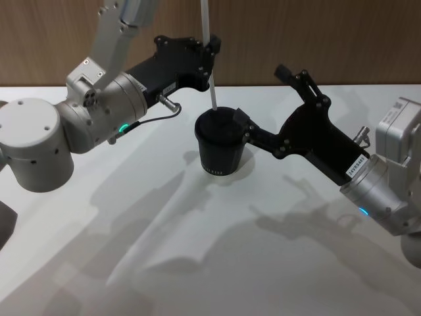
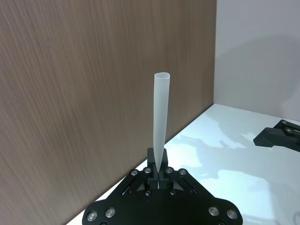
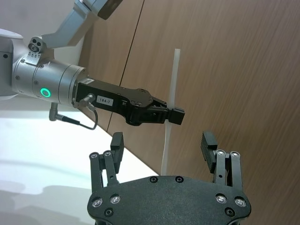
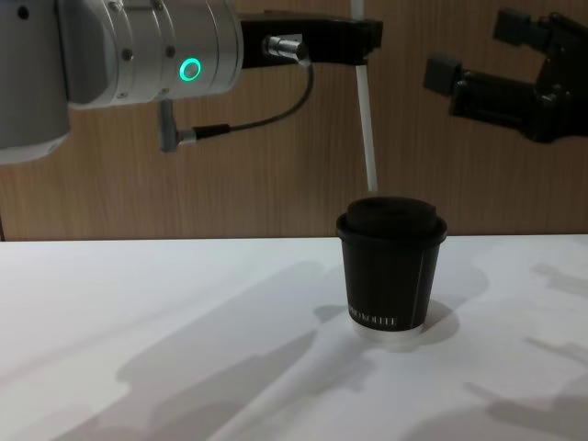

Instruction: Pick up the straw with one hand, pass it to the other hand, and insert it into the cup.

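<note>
Handover done | left pincer [image 1: 212, 47] pinching straw [image 4: 367, 138] upright at frame centre, tip just above cup [image 4: 391, 272] lid | right pincer [image 3: 164, 146] spread, hanging beside | insertion left

- I see a white surface [image 1: 164, 263] with a wood-grain wall behind it.
- I see the black lidded cup [image 1: 222, 146] standing upright on it, near the wall.
</note>
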Robot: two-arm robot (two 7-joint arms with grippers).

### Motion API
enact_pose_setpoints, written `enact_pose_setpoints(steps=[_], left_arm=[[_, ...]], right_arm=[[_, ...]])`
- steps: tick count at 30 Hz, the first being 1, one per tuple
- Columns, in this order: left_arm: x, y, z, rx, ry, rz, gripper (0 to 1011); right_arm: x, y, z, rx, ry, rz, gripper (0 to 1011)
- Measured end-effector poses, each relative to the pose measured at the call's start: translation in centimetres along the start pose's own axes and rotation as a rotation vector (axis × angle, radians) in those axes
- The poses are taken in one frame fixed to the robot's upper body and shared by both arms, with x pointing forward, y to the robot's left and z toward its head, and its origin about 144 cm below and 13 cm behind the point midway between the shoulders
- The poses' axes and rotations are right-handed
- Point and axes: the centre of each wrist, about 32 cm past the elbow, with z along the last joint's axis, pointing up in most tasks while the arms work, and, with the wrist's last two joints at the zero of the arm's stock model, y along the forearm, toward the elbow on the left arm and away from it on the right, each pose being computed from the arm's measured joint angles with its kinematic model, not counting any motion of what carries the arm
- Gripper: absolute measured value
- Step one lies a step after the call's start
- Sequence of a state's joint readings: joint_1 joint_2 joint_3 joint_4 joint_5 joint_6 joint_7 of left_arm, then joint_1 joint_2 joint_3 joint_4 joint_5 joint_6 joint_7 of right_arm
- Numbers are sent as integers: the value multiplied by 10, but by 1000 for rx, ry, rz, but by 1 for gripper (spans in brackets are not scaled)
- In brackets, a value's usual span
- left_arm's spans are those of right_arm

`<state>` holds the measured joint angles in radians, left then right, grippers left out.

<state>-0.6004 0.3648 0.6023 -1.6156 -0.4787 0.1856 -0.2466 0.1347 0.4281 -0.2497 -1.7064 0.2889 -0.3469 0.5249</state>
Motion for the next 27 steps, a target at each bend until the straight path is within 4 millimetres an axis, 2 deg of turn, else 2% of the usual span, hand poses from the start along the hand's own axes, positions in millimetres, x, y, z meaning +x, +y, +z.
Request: enact_pose_setpoints(steps=[27], left_arm=[[3, -4, -3, 25, 5, -2, 7]], right_arm=[[0, 0, 0, 0, 0, 0, 1001]])
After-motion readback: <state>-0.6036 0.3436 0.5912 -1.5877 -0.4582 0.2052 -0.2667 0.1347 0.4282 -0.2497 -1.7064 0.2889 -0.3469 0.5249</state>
